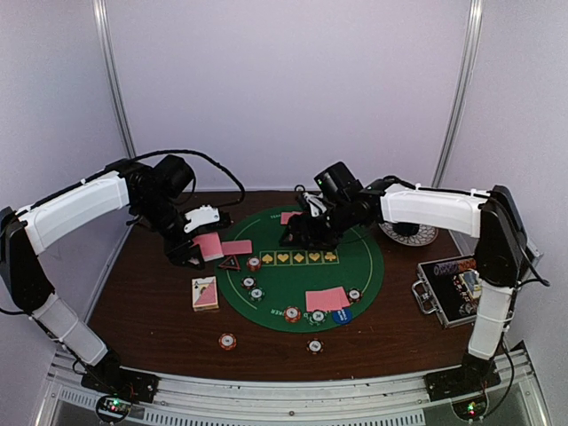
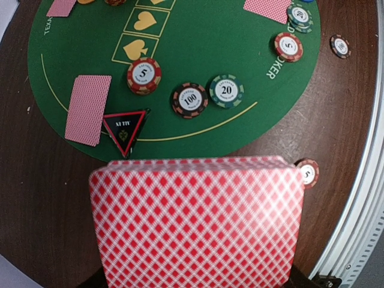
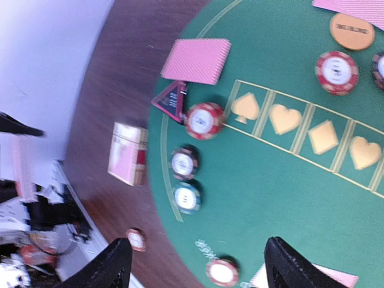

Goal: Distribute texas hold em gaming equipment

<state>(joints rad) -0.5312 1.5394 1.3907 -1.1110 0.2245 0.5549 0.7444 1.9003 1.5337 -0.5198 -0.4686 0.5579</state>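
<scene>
My left gripper hovers over the left rim of the green mat, shut on a deck of pink-backed cards that hides its fingers. Below the deck lie the triangle marker, a face-down card and three chips. My right gripper hangs over the far part of the mat, open and empty, its fingertips wide apart. Below it are a card, an orange button and a red chip. A blue button sits by the near card.
A card box lies on the wood left of the mat. Two chips rest on the wood near the front. A shut silver-edged case lies at the right, with a patterned plate behind the right arm.
</scene>
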